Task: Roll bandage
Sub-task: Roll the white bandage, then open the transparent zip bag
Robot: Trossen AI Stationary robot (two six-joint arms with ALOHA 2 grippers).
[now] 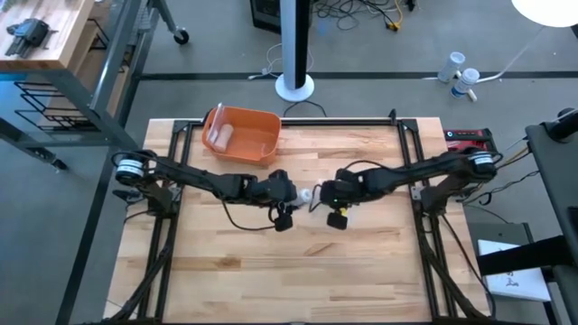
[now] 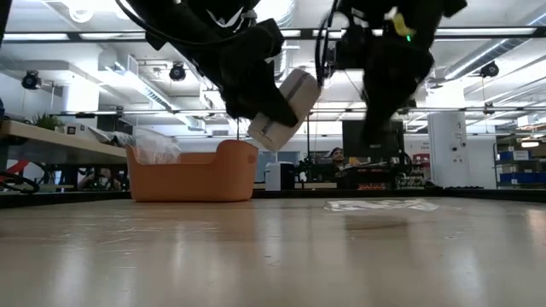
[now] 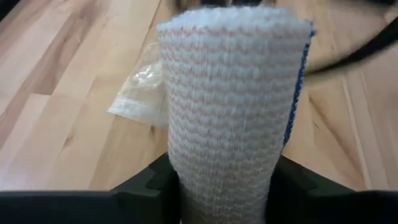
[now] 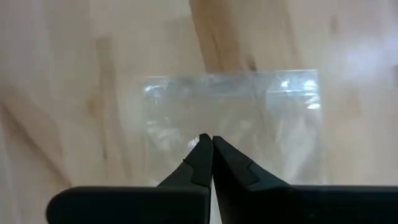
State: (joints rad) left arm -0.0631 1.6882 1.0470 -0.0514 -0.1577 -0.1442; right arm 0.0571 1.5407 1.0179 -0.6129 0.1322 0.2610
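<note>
no readable writing; left gripper (image 3: pixel 217 186) clamps bandage roll (image 3: pixel 230 106) above table (image 1: pixel 361 262).

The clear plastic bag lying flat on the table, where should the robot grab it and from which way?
Probably at an edge, coming straight down from above. The clear plastic bag lies flat on the table, so there is no raised side to pinch; a corner or edge is the easiest part to lift. The right gripper is above it with fingers closed, so it would need to open first.
</note>
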